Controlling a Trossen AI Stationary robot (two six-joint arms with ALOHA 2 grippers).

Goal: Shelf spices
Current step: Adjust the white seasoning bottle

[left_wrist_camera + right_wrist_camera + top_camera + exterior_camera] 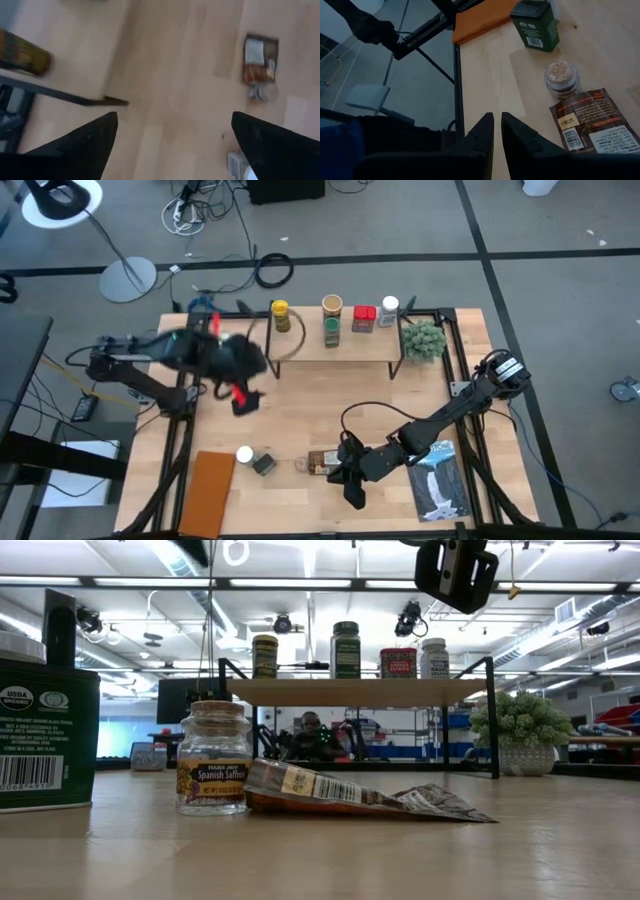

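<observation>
The shelf [335, 340] stands at the table's far side. Five spice jars stand on its plank: yellow-topped [280, 313], tan-topped [331, 320], green-topped, red [363, 318] and white-topped [389, 308]. Near the front edge lie a flat brown packet [322, 463], a small saffron jar [212, 755], a green tin [263, 463] and a white-lidded jar [244, 453]. My left gripper [243, 398] hangs open above the table's left middle, near the shelf's left leg, with nothing between its fingers [80, 145]. My right gripper [497, 120] is shut and empty, just right of the packet [595, 125].
A flat brown board [210, 490] lies at the front left corner. At the front right is a blue-and-white book [440, 480], under the right arm. A small green plant [424, 340] stands beside the shelf's right end. Bare wood lies between the shelf and the front row.
</observation>
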